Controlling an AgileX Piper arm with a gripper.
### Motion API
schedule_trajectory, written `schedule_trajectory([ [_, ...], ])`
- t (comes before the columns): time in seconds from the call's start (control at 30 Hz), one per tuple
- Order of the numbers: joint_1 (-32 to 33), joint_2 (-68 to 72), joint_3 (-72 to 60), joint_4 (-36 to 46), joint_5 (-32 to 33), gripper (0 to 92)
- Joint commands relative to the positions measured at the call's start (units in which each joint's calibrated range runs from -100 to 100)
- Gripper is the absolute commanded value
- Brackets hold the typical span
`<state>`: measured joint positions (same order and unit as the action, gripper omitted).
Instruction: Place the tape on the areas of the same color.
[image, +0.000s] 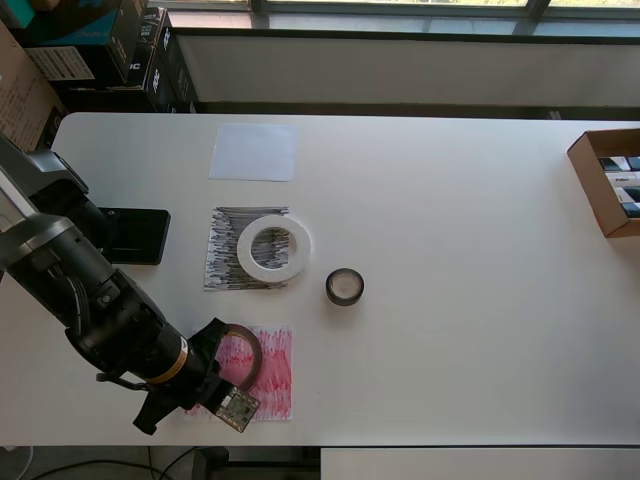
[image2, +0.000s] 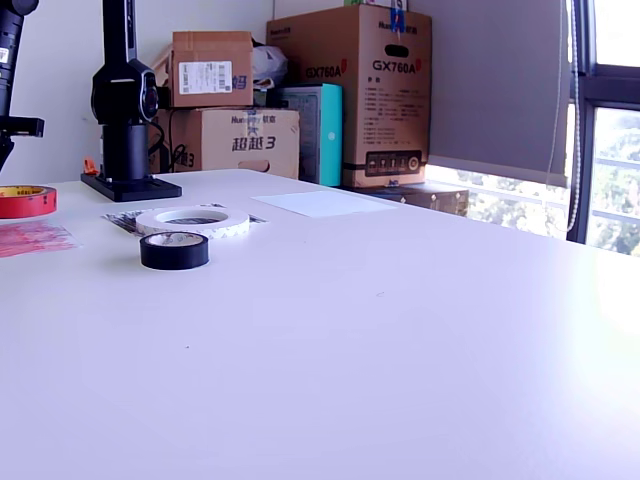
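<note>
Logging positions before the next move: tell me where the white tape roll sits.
In the overhead view the white tape roll lies left of centre on the black-streaked paper, overhanging its right edge, with the small black roll just to its lower right.

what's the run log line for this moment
gripper: holds red tape roll above red-streaked paper | white roll: on black-streaked paper | black roll: on bare table

Office or lab storeroom corner, by a window.
Plain white table (image2: 400, 330); stacked brown cardboard shipping cartons (image2: 350, 95) (printed "GX760A"); grey roller blind (image2: 495, 85); black robot-arm base (image2: 128, 110) mounted on tabletop.
</note>
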<state>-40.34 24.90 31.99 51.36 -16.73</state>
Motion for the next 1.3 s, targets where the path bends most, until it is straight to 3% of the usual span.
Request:
schedule_trajectory([
  [0.0, -0.61, 2.42, -2.96, -0.24, 0.45, 0.0],
  [1.27, 0.57, 6.63, -5.69, 0.27, 0.21, 0.0],
])
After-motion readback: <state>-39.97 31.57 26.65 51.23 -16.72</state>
